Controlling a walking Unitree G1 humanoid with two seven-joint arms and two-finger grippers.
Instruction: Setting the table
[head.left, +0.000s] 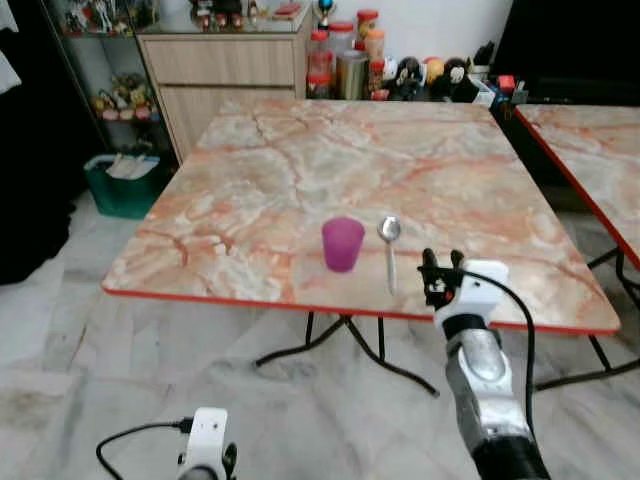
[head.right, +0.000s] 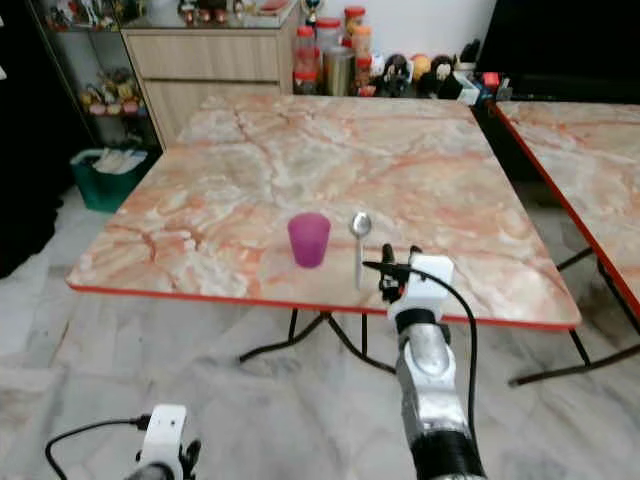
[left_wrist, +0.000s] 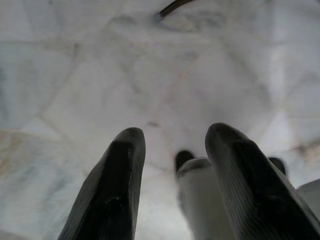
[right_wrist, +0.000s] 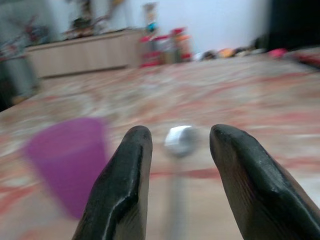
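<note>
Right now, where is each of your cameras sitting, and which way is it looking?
Left eye view: on my head, looking forward and down at the marble table, purple cup and spoon; my right gripper shows, raised at the near edge.
Right eye view: beside it, same scene, same arm.
Left wrist view: on my hanging left arm, looking down at the floor past the left gripper.
Right wrist view: along the open fingers at the spoon and cup.
Shared: cup and spoon appear in both eye views and the right wrist view.
</note>
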